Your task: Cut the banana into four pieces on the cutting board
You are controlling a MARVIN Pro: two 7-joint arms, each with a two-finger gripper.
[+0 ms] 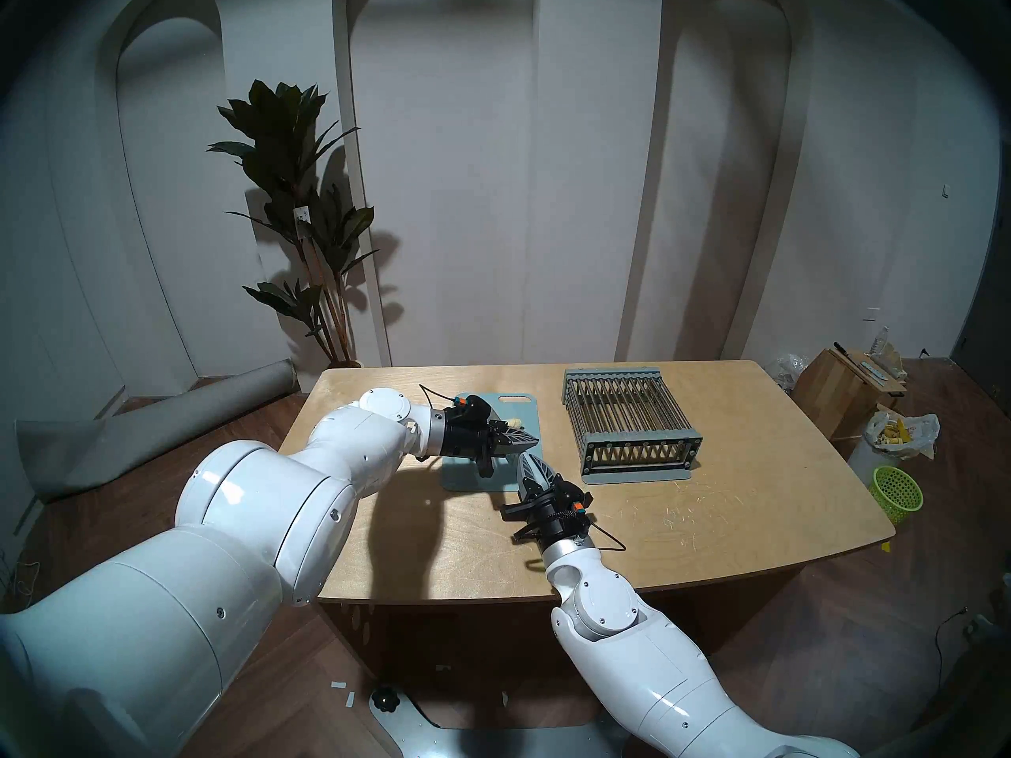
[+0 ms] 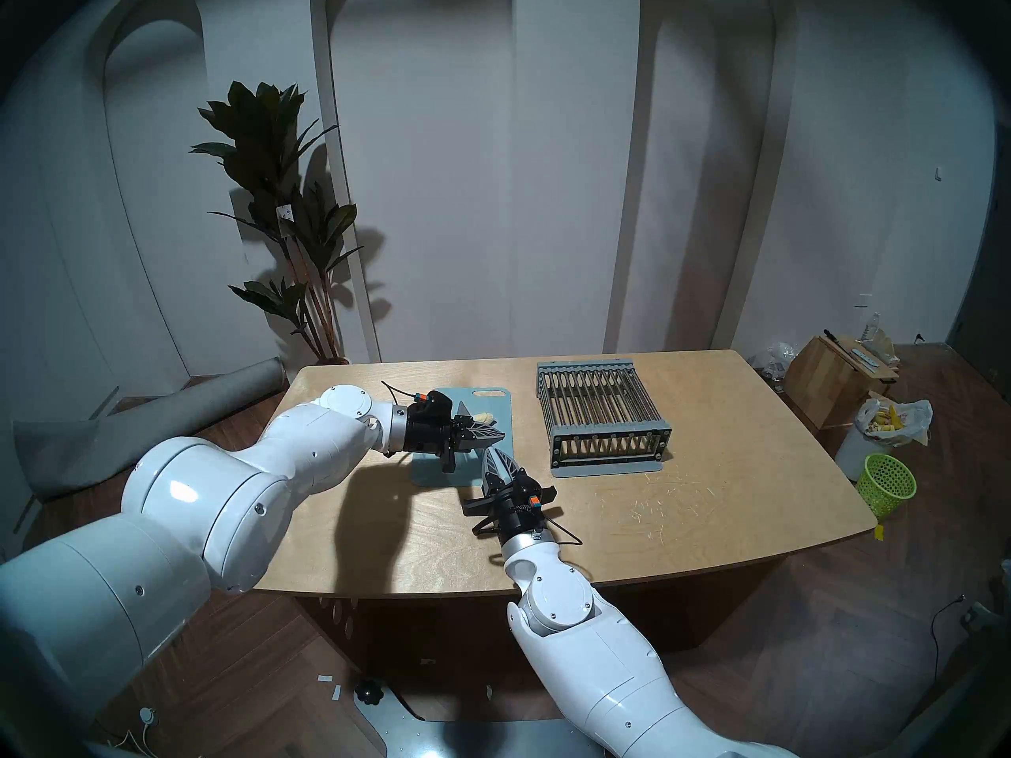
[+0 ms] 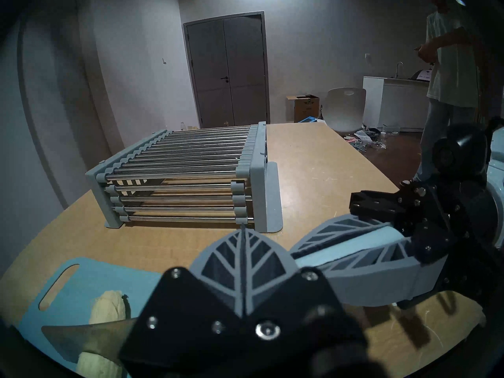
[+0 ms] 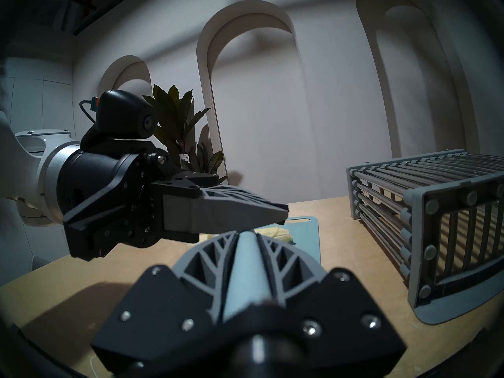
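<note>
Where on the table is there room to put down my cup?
The table is bare along its near edge, in front of the grey rack, and on its far right beyond the rack. It is crowded at the cutting board, where the left gripper, right gripper, knife and banana meet.

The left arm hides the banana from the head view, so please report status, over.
Left gripper shut on knife; right gripper shut. Knife across banana on cutting board. Rack stands apart.

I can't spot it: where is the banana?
In the head view, the banana lies on the cutting board, just behind the left gripper.
</note>
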